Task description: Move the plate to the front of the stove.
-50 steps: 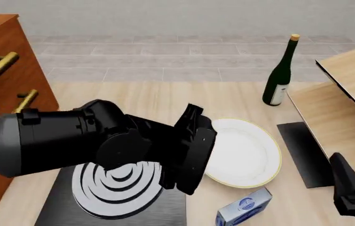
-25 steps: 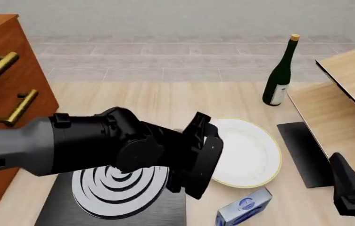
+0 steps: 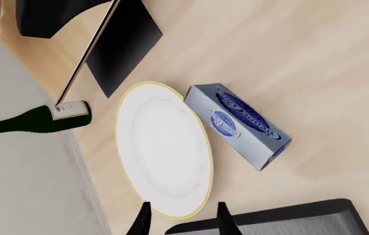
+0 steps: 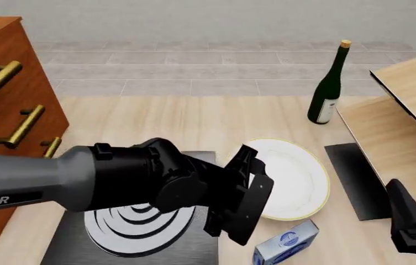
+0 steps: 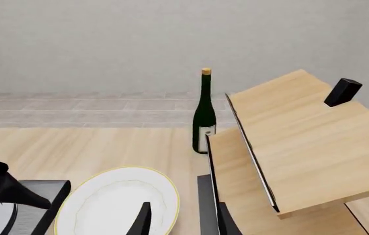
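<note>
Beside the stove [image 4: 130,232], the left gripper [image 3: 183,219] hovers open-jawed, holding nothing, at the plate [image 3: 162,148] rim.

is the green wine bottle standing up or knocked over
Standing upright. In the front view the dark green glass wine bottle rests on its base on the light wooden table, neck and cork pointing straight up; the right wrist view agrees.

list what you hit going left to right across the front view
wooden drawer cabinet → stove → left gripper → plate → wine bottle → black mat → right gripper
</note>
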